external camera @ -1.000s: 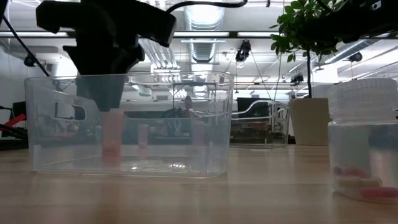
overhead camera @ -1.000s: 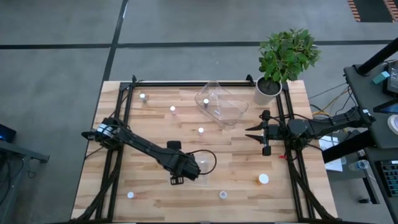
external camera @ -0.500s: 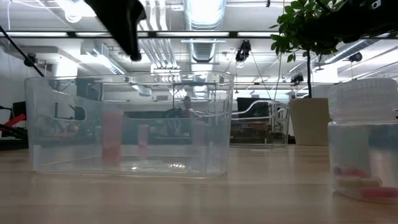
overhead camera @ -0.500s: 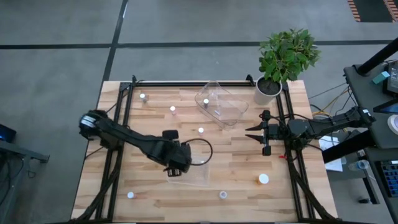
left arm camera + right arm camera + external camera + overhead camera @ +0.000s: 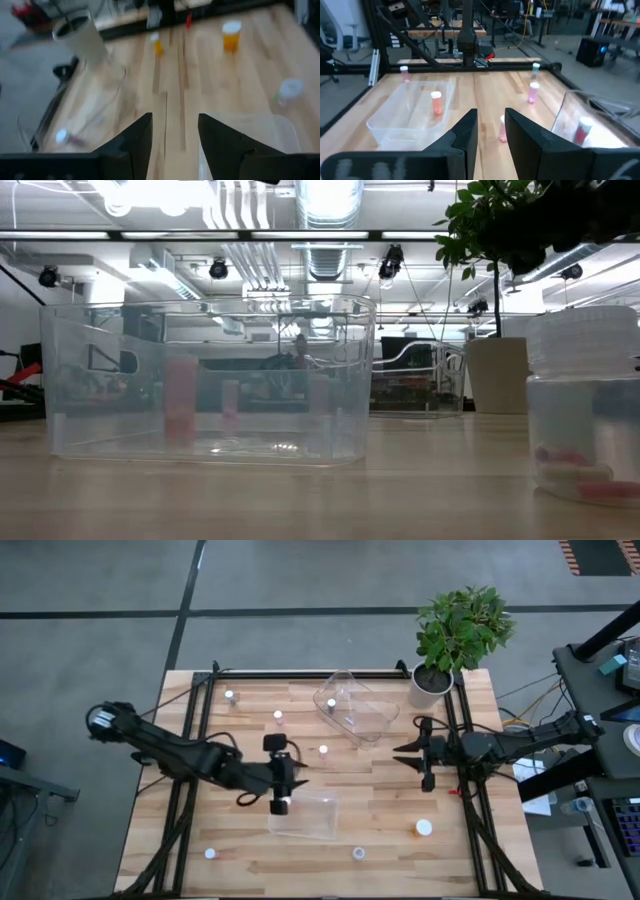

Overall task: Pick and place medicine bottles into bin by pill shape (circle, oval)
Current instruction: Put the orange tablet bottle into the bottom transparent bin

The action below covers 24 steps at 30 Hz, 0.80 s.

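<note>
Small white-capped medicine bottles stand scattered on the wooden table (image 5: 250, 850). One pinkish bottle (image 5: 436, 102) stands in the near clear bin (image 5: 312, 818). Another bottle (image 5: 331, 703) is in the far clear bin (image 5: 358, 708). The larger orange bottle (image 5: 424, 828) stands near the right front. My left gripper (image 5: 288, 778) hovers open above the near bin's far left corner, and nothing shows between its fingers (image 5: 135, 145). My right gripper (image 5: 402, 751) waits part open at the table's right side, pointing level toward the left.
A potted plant (image 5: 440, 660) stands at the far right corner. Loose bottles stand at the far left (image 5: 229, 695), centre (image 5: 323, 750) and front (image 5: 358, 853). In the low view one bottle (image 5: 585, 420) stands close at the right. Black frame rails (image 5: 195, 700) run along both sides.
My left gripper has risen out of the near bin and drawn back a little toward the table's left and far edges. It has tipped from pointing down to slanting. The pinkish bottle stays upright in the bin where the gripper stood.
</note>
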Available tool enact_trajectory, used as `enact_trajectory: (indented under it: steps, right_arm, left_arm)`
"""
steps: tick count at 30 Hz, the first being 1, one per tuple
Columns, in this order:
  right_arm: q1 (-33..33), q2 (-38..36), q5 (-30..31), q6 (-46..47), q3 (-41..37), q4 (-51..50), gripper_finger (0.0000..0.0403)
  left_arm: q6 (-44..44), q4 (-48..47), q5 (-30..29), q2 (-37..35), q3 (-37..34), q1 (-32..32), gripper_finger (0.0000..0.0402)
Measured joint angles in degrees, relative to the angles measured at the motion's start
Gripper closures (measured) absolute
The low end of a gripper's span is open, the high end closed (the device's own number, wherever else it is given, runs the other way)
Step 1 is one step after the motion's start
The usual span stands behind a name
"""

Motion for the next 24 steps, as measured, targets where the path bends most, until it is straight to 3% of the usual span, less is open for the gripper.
enact_trajectory:
  steps: [7,12,18,24]
  right_arm:
    - [0.02,3.05,-0.17,11.21,0.05,-0.11,0.0312]
    - [0.02,6.19,-0.33,20.73,2.70,-5.37,0.0312]
    - [0.02,10.40,-0.43,33.16,11.62,-27.00,0.0312]
    - [0.02,15.99,0.04,47.87,21.17,-49.40,0.0312]
  left_arm:
    - [8.53,22.20,-1.43,-7.57,-15.29,0.97,0.0259]
    - [16.55,36.08,-1.97,-11.11,-22.94,2.60,0.0259]
    - [23.44,46.41,-4.35,-13.91,-28.10,4.74,0.0259]
    - [26.04,48.33,-4.45,-15.79,-30.70,5.96,0.0259]
